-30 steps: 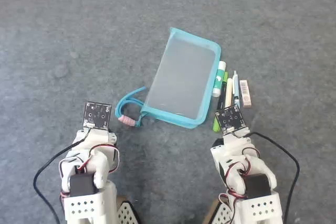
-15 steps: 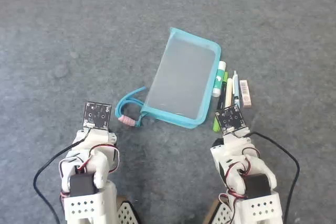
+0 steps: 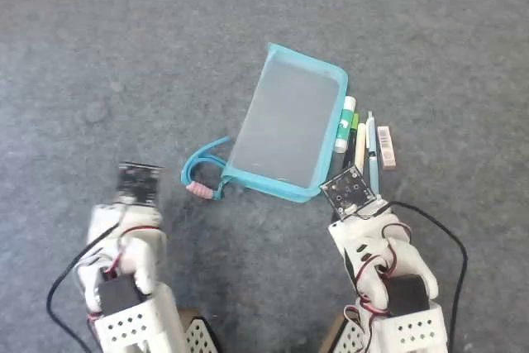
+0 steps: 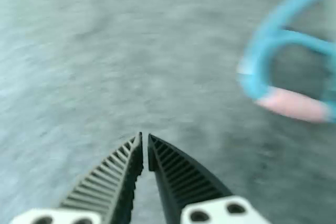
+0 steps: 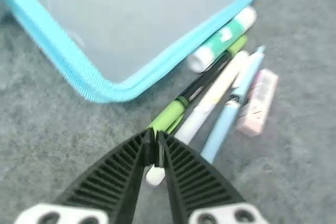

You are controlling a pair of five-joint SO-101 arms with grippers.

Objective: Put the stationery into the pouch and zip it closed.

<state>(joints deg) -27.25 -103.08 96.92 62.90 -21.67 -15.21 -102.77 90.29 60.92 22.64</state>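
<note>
Right tool [image 5: 153, 134], tips together and empty, sits just short of the pens [image 5: 207, 98] lying against the pouch [image 5: 131, 19]. Left tool [image 4: 145, 139], also together, is near the strap [image 4: 262, 61]. The bunched pens may scatter or come up doubled.

Bright, even, diffuse light; soft, faint shadows beside the pouch [image 3: 289, 126].

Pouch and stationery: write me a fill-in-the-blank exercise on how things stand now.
The pens lie ____ the pouch, not in it. The eraser is ____ in colour. The right gripper hangs over the end of the green pen with its jaws ____.
Missing words: beside; pink; shut.
</note>
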